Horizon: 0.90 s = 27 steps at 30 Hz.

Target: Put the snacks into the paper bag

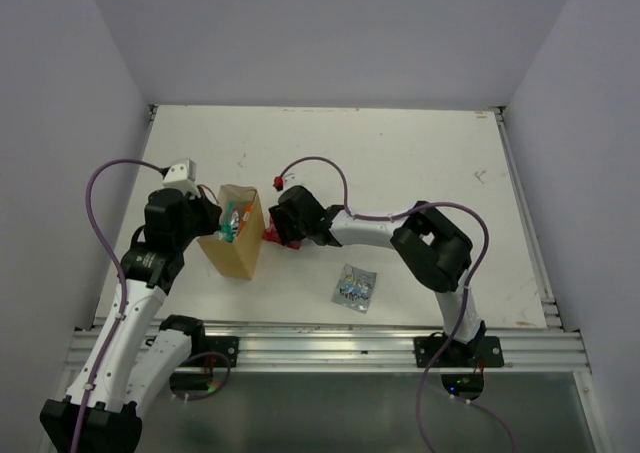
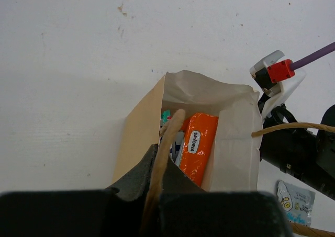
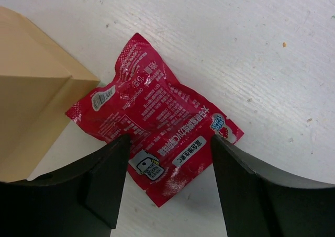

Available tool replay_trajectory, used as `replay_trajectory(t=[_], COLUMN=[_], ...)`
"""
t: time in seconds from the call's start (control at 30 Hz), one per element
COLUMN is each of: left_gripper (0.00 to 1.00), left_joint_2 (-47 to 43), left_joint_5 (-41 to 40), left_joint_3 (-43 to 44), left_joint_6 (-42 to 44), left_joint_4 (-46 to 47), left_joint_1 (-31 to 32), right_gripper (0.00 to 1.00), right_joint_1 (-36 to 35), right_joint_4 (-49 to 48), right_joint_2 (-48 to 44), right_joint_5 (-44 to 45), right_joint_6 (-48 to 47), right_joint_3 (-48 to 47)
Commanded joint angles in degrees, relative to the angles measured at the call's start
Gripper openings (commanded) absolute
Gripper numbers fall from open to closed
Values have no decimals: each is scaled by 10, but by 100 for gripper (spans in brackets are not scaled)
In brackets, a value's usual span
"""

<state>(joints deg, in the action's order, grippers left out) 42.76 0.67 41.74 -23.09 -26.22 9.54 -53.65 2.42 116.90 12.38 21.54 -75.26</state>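
Observation:
The tan paper bag (image 1: 236,243) stands upright left of centre, mouth open. My left gripper (image 2: 158,182) is shut on the bag's near handle (image 2: 168,137). Inside the bag lie an orange-red packet (image 2: 198,148) and a bit of teal packet (image 2: 166,115). The small red packet (image 3: 154,119) lies flat on the table against the bag's right foot (image 3: 31,116). My right gripper (image 3: 168,148) hangs just above it, open, one finger over each side, nothing held. A small silvery-blue packet (image 1: 354,286) lies alone nearer the front.
White walls close in the white table (image 1: 420,163) at the back and both sides. An aluminium rail (image 1: 330,343) runs along the near edge. A purple cable (image 1: 320,163) loops over the right arm, and the bag's other handle (image 2: 293,127) sticks out to the right.

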Motion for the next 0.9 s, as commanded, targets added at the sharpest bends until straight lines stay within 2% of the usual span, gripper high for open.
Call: replay_trajectory(t=[0.0,0.27,0.3,0.37,0.4,0.6,0.67,0.7,0.77,0.8,0.83,0.87], left_gripper=[0,0,0,0,0,0,0,0,0,0,0,0], left_joint_2=[1,7,7,8,7,7,7,7,7,7,7,6], left_joint_5=[1,4,5,6,6,5,5,5,5,5,6,6], left_joint_3=[2,-2,-3,-3,-3,-2,-2,-2,-2,-2,-2,-2], left_joint_6=[-4,-3,-2,-3,-3,-2,-3,-3,-3,-3,-2,-3], left_joint_4=[10,15,15,15,15,14,15,15,15,15,15,15], left_joint_1=[4,4,4,4,4,4,4,4,4,4,4,5], right_gripper=[68,70,78,79,91,89,79,62,49,37,31,11], right_joint_1=[-3,-6,-5,-6,-8,-14,-14,-15,-14,-14,-15,-15], right_joint_4=[15,23,26,33,35,40,52,53,59,59,59,59], right_joint_2=[18,41,46,58,64,71,75,77,83,85,85,85], right_joint_5=[-15,-17,-21,-29,-37,-33,-28,-28,-28,-28,-25,-22], right_joint_6=[-20,-28,-33,-35,-34,-28,-26,-20,-16,-12,-9,-7], right_joint_3=[-40,-80,-89,-96,-99,-83,-80,-73,-66,-60,-56,-52])
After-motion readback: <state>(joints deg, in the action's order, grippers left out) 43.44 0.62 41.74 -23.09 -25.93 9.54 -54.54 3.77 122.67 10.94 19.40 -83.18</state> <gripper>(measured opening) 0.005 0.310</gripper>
